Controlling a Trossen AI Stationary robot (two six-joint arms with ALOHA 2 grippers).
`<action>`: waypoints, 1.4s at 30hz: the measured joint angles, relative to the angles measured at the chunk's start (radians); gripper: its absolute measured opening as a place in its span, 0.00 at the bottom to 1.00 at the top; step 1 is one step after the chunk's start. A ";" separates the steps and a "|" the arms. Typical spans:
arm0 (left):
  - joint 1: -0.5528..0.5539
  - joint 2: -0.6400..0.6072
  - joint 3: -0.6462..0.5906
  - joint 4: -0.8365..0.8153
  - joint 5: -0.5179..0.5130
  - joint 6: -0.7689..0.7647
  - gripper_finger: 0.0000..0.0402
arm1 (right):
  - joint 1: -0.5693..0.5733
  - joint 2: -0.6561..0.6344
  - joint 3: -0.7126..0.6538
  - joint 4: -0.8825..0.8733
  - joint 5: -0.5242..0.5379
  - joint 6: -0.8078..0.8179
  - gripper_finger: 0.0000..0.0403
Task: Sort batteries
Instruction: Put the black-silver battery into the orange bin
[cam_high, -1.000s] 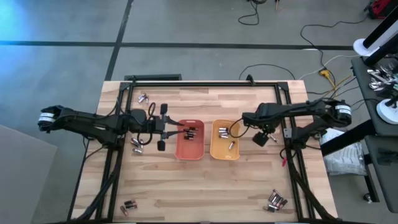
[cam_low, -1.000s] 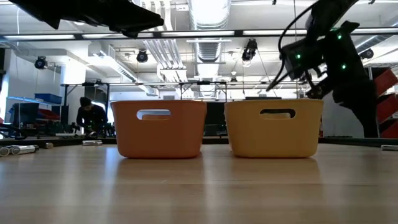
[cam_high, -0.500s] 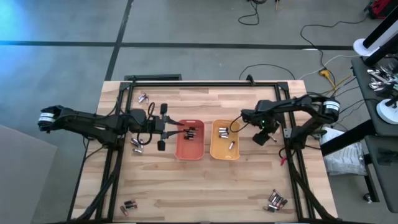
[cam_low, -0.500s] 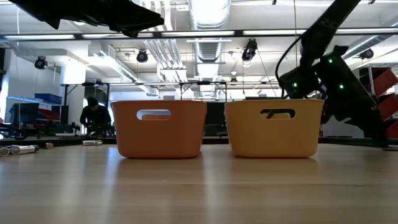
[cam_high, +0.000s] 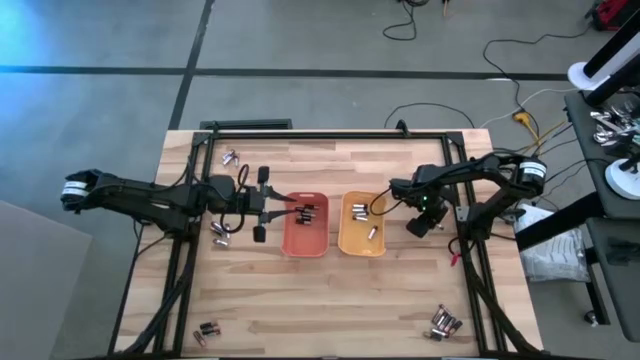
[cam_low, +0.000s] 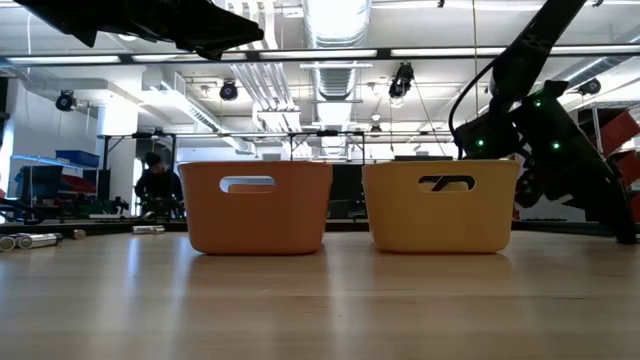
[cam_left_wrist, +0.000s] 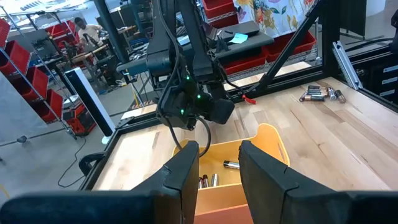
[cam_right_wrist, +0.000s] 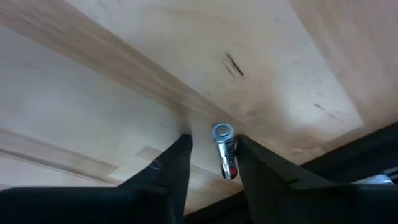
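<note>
I see an industrial hall behind the wooden table (cam_high: 330, 290), one person (cam_low: 158, 188) at the back. Orange tray (cam_high: 305, 225) and yellow tray (cam_high: 362, 224) sit side by side mid-table, batteries (cam_high: 365, 211) in both, more loose near the corners. Left gripper (cam_left_wrist: 219, 163) hangs over the orange tray, jaws parted, nothing between them. Right gripper (cam_right_wrist: 211, 149) is down at the bare wood just outside the yellow tray, jaws apart, one battery (cam_right_wrist: 225, 151) lying between the tips, not clamped.
</note>
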 joint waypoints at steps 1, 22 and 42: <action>0.000 0.000 0.000 0.000 0.000 0.000 0.24 | 0.000 0.000 0.000 0.001 -0.002 0.000 0.25; -0.001 0.000 0.000 -0.024 -0.054 0.000 0.24 | 0.100 -0.120 0.170 -0.046 0.023 -0.006 0.07; 0.000 0.011 0.000 -0.016 -0.099 0.031 0.24 | 0.319 -0.043 0.449 0.396 0.133 -0.280 0.07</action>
